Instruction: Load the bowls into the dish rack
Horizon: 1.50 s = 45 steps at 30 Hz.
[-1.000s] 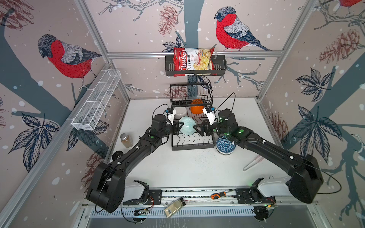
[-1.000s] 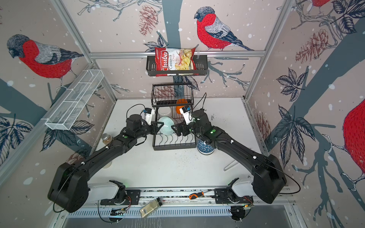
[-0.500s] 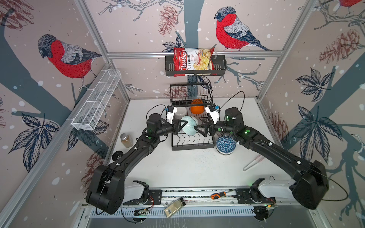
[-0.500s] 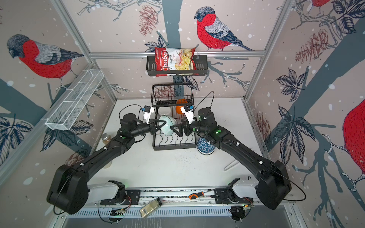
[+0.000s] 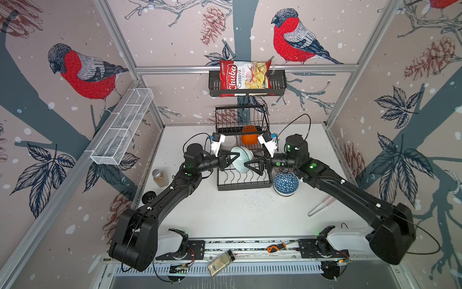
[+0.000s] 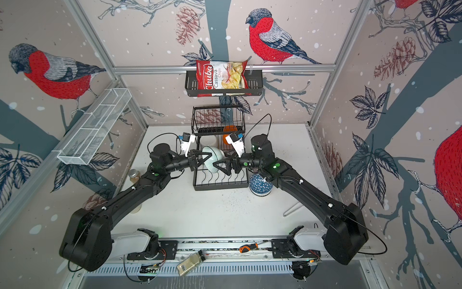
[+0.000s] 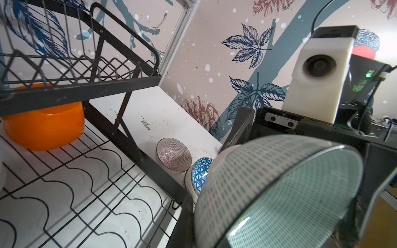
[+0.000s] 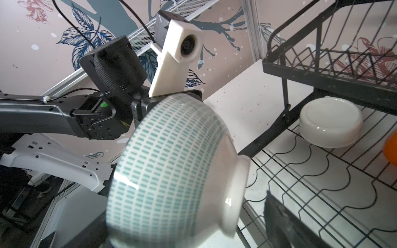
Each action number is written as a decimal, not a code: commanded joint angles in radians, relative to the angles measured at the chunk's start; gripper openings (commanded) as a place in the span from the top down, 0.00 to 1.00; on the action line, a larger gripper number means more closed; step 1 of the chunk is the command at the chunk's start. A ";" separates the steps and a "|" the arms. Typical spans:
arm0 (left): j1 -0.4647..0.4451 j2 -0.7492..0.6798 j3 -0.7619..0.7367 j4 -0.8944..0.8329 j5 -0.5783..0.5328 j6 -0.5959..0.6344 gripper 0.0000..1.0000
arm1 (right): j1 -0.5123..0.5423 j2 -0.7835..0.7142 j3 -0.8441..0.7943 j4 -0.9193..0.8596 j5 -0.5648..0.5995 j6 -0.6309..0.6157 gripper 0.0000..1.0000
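Bird-print cell, white worktop [image 5: 237,212]; rack [image 5: 243,184] sits at the worktop's far middle. Left gripper [image 5: 232,160] pinches the mint bowl [image 5: 241,159] by its rim in a narrow grip. The bowl is tipped on its side in the air above the rack's lower grid. Right gripper [image 5: 251,163] has its jaws wide, straddling the bowl's foot end; can't tell if they touch.

Orange bowl [image 5: 248,136] and white bowl [image 5: 228,143] sit on the grid under the basket. Blue bowl [image 5: 285,184] is on the worktop just beside the rack's near right corner, with the striped bowl [image 7: 174,154] next to it. Neither is loaded yet.

Risks:
- Rim pinch on glazed ceramic looks marginal, so the bowl could pivot or slip.
- If left lets go before right has a firm hold, the bowl drops onto the wires.
- Right closing on the curved wall could squirt it out.
- Wrists are close, so a collision is possible.
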 commanded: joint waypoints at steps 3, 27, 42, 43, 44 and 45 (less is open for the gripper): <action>0.001 0.001 -0.001 0.129 0.060 -0.026 1.00 | -0.001 0.001 0.006 0.035 -0.026 0.010 0.09; 0.001 0.030 0.003 0.130 0.026 -0.023 1.00 | 0.003 0.022 0.016 0.043 -0.031 0.027 0.44; 0.001 0.029 0.000 0.051 -0.044 0.023 0.47 | -0.006 0.046 0.004 0.049 0.104 0.046 0.50; 0.001 0.029 -0.002 0.045 -0.049 0.027 0.45 | -0.008 0.050 0.003 0.051 0.108 0.047 0.50; 0.001 0.027 -0.002 0.031 -0.061 0.034 0.42 | -0.012 0.052 0.002 0.052 0.113 0.048 0.50; 0.001 0.025 -0.002 0.014 -0.077 0.046 0.40 | -0.015 0.056 0.001 0.054 0.120 0.049 0.50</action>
